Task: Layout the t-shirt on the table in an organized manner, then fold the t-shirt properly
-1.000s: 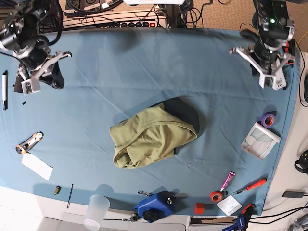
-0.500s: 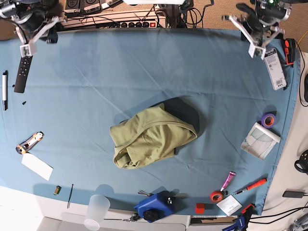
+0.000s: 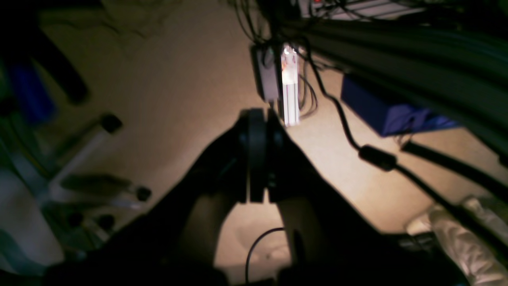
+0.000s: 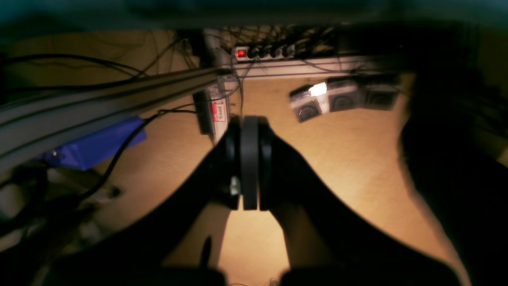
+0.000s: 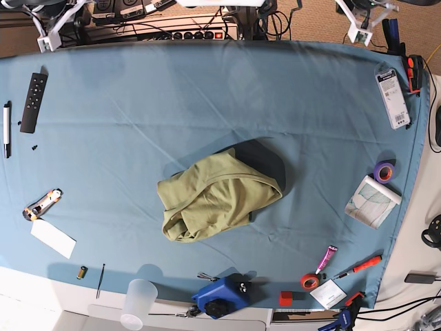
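The t-shirt (image 5: 220,193) is lying in a compact, uneven bundle on the worktop (image 5: 96,165), to the robot's near or far side I would not swear, but plainly up and to the left of the purple tape roll (image 5: 384,172) in neither case: it is sitting left of that roll and slightly lower in the base view. The left fingers (image 3: 257,117) and the right fingers (image 4: 251,123) are pressing together with nothing between them, and both arms are hanging beyond the worktop's upper edge, well apart from the cloth and higher in the base view than the tape roll. The olive fabric is looking light, soft and limp, so it is likely to sag and wrinkle wherever it goes unsupported, though it is hardly fragile. Its layers are overlapping, with a broad fold running across the top, so a careless pinch could catch several at once and drag the whole bundle. The job is apparently waiting at its first stage, spreading the shirt out. The raised fold, on the side towards the tape roll, is offering a fair first hold; a matching grip on the far side would help open the cloth evenly.
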Robot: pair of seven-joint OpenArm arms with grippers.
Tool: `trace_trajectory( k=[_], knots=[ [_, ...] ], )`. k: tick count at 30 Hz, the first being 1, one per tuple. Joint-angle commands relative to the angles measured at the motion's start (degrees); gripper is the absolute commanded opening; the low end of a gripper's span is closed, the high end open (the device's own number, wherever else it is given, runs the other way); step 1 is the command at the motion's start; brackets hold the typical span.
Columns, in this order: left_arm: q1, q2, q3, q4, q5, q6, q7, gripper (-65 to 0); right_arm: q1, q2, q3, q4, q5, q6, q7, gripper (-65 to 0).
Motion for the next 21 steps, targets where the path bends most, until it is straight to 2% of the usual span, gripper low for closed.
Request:
trace_trajectory(
  k=[1,3,7,12,16,21],
  knots=[
    [0.83,-0.31,-0.11,-1.11,-0.70,-0.24,-0.66,-65.0,-0.68,1.18,0.44,-1.88,0.61,0.03,0.14,-65.0],
    [0.79,-0.31,-0.11,-4.87,-0.94,-0.59,-1.42,-65.0,-0.55,2.01,0.44,-6.88,0.94,0.03,0.14,-65.0],
    [0.50,-0.31,-0.11,-13.11,-3.21,-3.50,-2.71,-65.0,-0.55,4.07,-1.11,-14.88,0.07,0.03,0.14,-65.0],
    [-0.94,-0.28,1.11,-24.50,-3.08,-3.45,-5.97,-65.0,-0.50,6.60,-8.26,-21.27,-5.01,0.03,0.14,-65.0],
    [-4.90,-0.28,3.76,-35.78,-1.62,-3.48,-8.63,-65.0,0.92,7.21,-15.50,-24.04,-12.96,0.03,5.55,-65.0],
    [-11.45,-0.09,9.07,-50.45,2.78,-3.41,-15.87,-65.0,5.33,7.21,-22.67,-28.65,-20.17,0.03,11.23,-65.0]
  ],
)
